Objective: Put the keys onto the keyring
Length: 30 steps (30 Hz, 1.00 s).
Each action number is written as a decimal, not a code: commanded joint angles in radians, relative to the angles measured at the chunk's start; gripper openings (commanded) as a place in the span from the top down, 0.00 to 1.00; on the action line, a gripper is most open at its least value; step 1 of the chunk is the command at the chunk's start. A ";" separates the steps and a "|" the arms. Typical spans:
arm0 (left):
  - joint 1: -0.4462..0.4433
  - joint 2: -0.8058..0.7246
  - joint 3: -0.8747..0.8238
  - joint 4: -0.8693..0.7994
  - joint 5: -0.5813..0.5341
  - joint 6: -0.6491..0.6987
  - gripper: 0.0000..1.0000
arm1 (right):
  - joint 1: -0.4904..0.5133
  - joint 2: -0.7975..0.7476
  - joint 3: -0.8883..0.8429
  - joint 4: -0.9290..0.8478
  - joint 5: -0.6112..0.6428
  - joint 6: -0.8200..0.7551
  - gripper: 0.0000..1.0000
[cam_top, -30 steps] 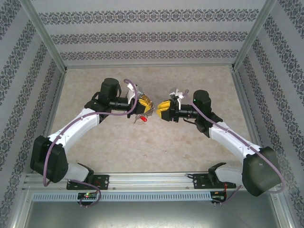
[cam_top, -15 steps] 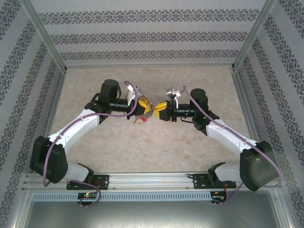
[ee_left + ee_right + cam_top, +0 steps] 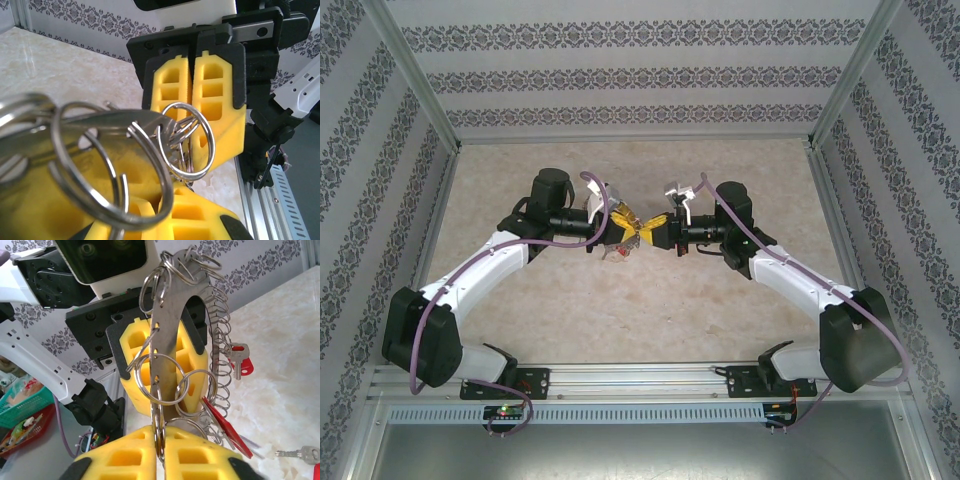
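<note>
My two grippers meet tip to tip above the middle of the table (image 3: pixel 570 300). The left gripper (image 3: pixel 625 228) is shut on the keyring (image 3: pixel 167 315), a flat metal bar carrying several split rings and a coiled wire loop (image 3: pixel 222 355). In the left wrist view the left gripper (image 3: pixel 154 200) holds the bar, and a split ring (image 3: pixel 187 140) hangs from its end. The right gripper (image 3: pixel 160 432) is shut on a small split ring (image 3: pixel 159 405) at the bar's lower end. One of the keys (image 3: pixel 241 362), red-headed, hangs from the coil.
A flat red tag (image 3: pixel 222 430) hangs beside the right fingers. A loose silver key (image 3: pixel 299 454) lies on the marble-look table below. Patterned walls enclose the table on three sides, and a metal rail (image 3: pixel 640 380) runs along its near edge.
The right gripper has moved left up to the left gripper and closed its jaws on a split ring. The left gripper has stayed shut on the keyring, barely moving.
</note>
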 commanded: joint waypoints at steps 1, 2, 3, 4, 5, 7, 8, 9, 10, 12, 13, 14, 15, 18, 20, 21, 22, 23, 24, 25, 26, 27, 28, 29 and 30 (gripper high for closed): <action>0.003 -0.032 -0.006 0.032 0.023 0.034 1.00 | 0.007 -0.005 0.022 0.032 -0.041 0.007 0.93; 0.004 -0.033 -0.008 0.030 0.022 0.036 1.00 | 0.005 -0.006 0.022 0.033 -0.041 0.006 0.95; 0.003 -0.033 -0.009 0.029 0.020 0.039 1.00 | 0.004 -0.008 0.021 0.034 -0.041 0.005 0.96; 0.003 -0.036 -0.011 0.027 0.015 0.044 1.00 | 0.004 -0.012 0.019 0.033 -0.041 0.004 0.96; 0.003 -0.035 -0.011 0.027 0.010 0.047 1.00 | 0.002 -0.015 0.019 0.033 -0.039 0.002 0.97; 0.005 -0.035 -0.012 0.019 -0.007 0.062 1.00 | 0.000 -0.019 0.018 0.029 -0.041 -0.003 1.00; 0.005 -0.036 -0.014 0.021 -0.014 0.068 1.00 | -0.001 -0.020 0.019 0.027 -0.042 -0.007 1.00; 0.004 -0.036 -0.016 0.026 -0.026 0.072 1.00 | -0.002 -0.022 0.022 0.020 -0.042 -0.013 1.00; 0.004 -0.037 -0.022 0.033 -0.037 0.075 1.00 | -0.004 -0.021 0.025 0.009 -0.037 -0.020 1.00; 0.004 -0.039 -0.032 0.052 -0.057 0.077 0.99 | -0.008 -0.023 0.031 -0.018 -0.020 -0.037 1.00; 0.004 -0.038 -0.038 0.067 -0.069 0.071 0.92 | -0.009 -0.025 0.034 -0.034 -0.007 -0.046 1.00; 0.004 -0.037 -0.047 0.080 -0.081 0.063 0.89 | -0.012 -0.025 0.037 -0.053 0.007 -0.062 1.00; 0.004 -0.035 -0.057 0.095 -0.092 0.050 0.84 | -0.014 -0.026 0.048 -0.104 0.030 -0.093 1.00; 0.004 -0.042 -0.078 0.144 -0.111 -0.004 0.48 | -0.015 -0.036 0.102 -0.322 0.101 -0.261 1.00; 0.005 -0.062 -0.087 0.135 -0.110 -0.003 0.42 | -0.014 -0.048 0.140 -0.447 0.166 -0.374 1.00; 0.007 -0.075 -0.091 0.115 -0.113 0.007 0.42 | -0.015 -0.054 0.160 -0.502 0.198 -0.428 1.00; 0.010 -0.090 -0.096 0.094 -0.120 0.012 0.41 | -0.014 -0.057 0.182 -0.545 0.225 -0.474 1.00; 0.014 -0.105 -0.099 0.075 -0.128 0.017 0.41 | -0.016 -0.059 0.196 -0.575 0.254 -0.500 1.00; 0.019 -0.122 -0.105 0.053 -0.136 0.020 0.39 | -0.016 -0.058 0.217 -0.612 0.280 -0.536 1.00; 0.029 -0.140 -0.112 0.033 -0.134 0.019 0.37 | -0.017 -0.056 0.237 -0.653 0.293 -0.582 1.00; 0.037 -0.156 -0.117 0.019 -0.122 0.017 0.36 | -0.016 -0.053 0.256 -0.697 0.309 -0.631 1.00; 0.047 -0.172 -0.120 -0.005 -0.090 0.015 0.36 | -0.012 -0.049 0.279 -0.752 0.347 -0.683 1.00; 0.057 -0.186 -0.116 -0.031 -0.039 0.022 0.36 | -0.010 -0.045 0.300 -0.799 0.378 -0.745 1.00; 0.060 -0.195 -0.110 -0.052 -0.003 0.026 0.36 | -0.009 -0.041 0.315 -0.840 0.410 -0.790 1.00; 0.063 -0.205 -0.099 -0.072 0.027 0.030 0.36 | -0.007 -0.038 0.333 -0.882 0.444 -0.837 1.00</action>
